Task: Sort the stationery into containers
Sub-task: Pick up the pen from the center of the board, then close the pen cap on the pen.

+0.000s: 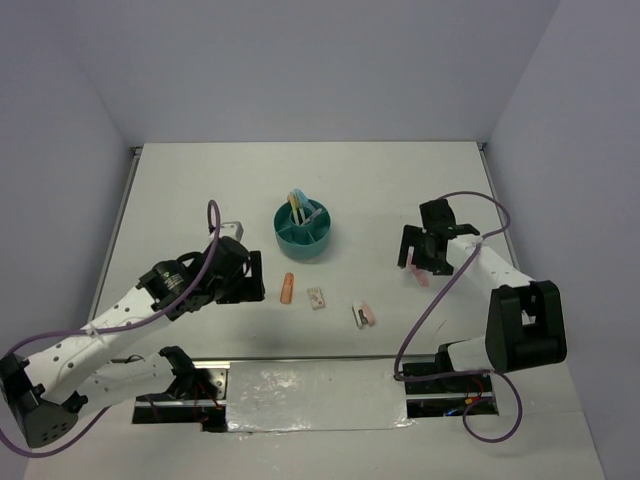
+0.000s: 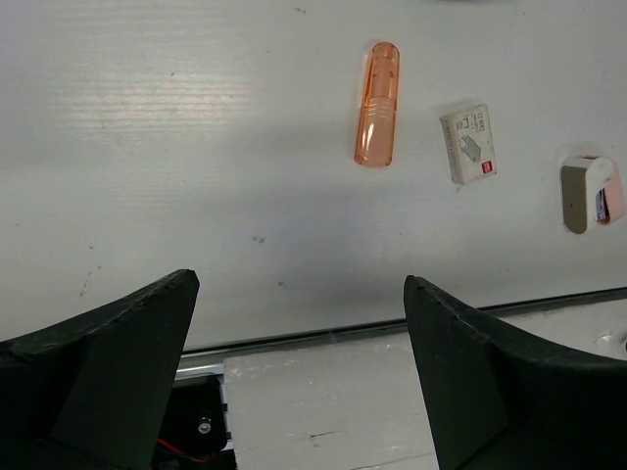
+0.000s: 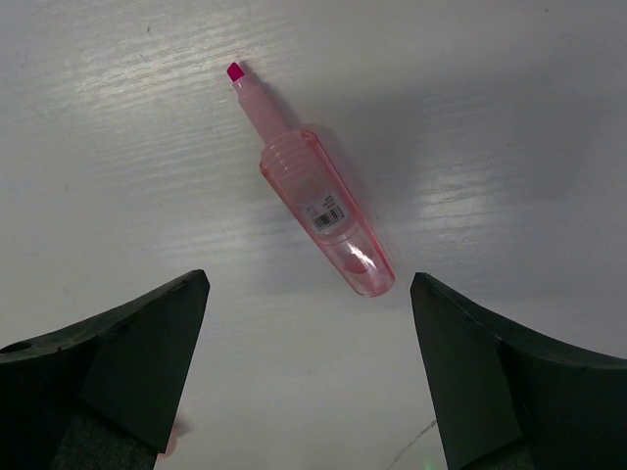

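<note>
Two end effectors (image 2: 299, 279) (image 3: 309, 279), one pink marker (image 3: 318, 211), one orange marker (image 2: 378, 103)

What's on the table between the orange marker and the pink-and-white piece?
A small white block, apart from the orange marker and the pink-and-white piece, seen in top and left wrist views.

Sitting upright at the centre of the overhead frame: a round teal plastic organiser bowl (image 1: 303, 246), holding a few yellow and light-blue sticks (image 1: 297, 206) leaning inside it. Lying flat just below it, in a loose row running toward lower right: a stubby translucent orange marker (image 1: 288, 288), a small white rectangular piece (image 1: 317, 298) and a small pink-and-white piece (image 1: 363, 316). Lying well right of the bowl: an uncapped translucent pink marker (image 3: 315, 203), tip pointing toward upper left of the right wrist frame, barcode label facing up.
</note>
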{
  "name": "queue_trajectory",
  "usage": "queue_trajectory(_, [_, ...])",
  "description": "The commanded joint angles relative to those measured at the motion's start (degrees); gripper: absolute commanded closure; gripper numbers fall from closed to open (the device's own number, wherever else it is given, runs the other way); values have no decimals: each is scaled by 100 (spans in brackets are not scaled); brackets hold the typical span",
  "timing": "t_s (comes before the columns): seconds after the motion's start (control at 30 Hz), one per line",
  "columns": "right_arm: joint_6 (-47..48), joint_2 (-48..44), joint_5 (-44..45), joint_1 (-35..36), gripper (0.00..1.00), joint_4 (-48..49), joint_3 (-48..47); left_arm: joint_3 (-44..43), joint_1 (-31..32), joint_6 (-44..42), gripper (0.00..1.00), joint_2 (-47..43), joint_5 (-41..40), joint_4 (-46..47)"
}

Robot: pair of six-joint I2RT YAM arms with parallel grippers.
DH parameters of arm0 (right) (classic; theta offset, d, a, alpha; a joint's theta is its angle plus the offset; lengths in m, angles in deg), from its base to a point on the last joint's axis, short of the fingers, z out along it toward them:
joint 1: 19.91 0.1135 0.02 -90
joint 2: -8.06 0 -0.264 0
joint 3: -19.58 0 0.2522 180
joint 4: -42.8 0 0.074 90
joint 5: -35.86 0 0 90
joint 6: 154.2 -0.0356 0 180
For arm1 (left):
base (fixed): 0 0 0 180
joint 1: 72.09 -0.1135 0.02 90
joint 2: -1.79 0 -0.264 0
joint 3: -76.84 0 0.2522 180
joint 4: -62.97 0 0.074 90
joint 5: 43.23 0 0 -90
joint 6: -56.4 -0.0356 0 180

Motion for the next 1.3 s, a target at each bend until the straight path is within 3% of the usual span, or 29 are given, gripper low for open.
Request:
queue_trajectory(0.0, [156, 95, -73, -67, 9, 210, -16, -42, -6, -226, 1, 124, 290, 308])
queue_trajectory(0.13, [270, 699, -20, -67, 10, 254, -157, -86, -6, -340, 1, 141, 325, 334])
queue_trajectory(0.23, [402, 973, -2, -76, 19, 306, -263, -104, -6, -384, 1, 106, 369, 369])
queue_trajectory(0.33, [411, 1071, -125, -67, 46, 403, -184, -139, -6, -384, 1, 124, 378, 352])
queue_trajectory(0.37, [403, 1053, -178, -67, 60, 447, -140, -165, -6, -376, 1, 124, 369, 352])
queue_trajectory(0.43, [402, 992, -336, -76, 70, 570, -26, -192, -6, -367, 1, 133, 378, 361])
queue_trajectory(0.5, [437, 729, -450, -32, 87, 640, 36, -279, -6, -340, 1, 159, 413, 440])
queue_trajectory(0.57, [403, 317, -889, -6, 94, 728, 89, -489, -6, -323, 1, 194, 597, 675])
queue_trajectory(0.63, [350, -587, -1762, 64, 97, 816, 132, -683, -6, -236, 1, 220, 833, 904])
queue_trajectory(0.77, [-158, -2065, -2531, 467, 100, 1009, 45, -1149, -6, 36, 1, 195, 1141, 1817])
queue_trajectory(0.83, [-353, -2530, -2665, 1123, 100, 1036, -174, -1133, -23, 169, 1, 133, 1326, 2783])
queue_trajectory(0.93, [-564, -2673, -2386, 2309, 100, 896, -639, -895, -32, 344, 1, 62, 1739, 4169])
queue_trajectory(1.0, [-783, -2665, -1964, 2734, 100, 773, -965, -877, -24, 363, 1, 141, 1854, 4595])
queue_trajectory(1.27, [-697, -2129, -1014, 4211, 100, 457, -1922, -1070, -32, 240, 4, 466, 1696, 4782])
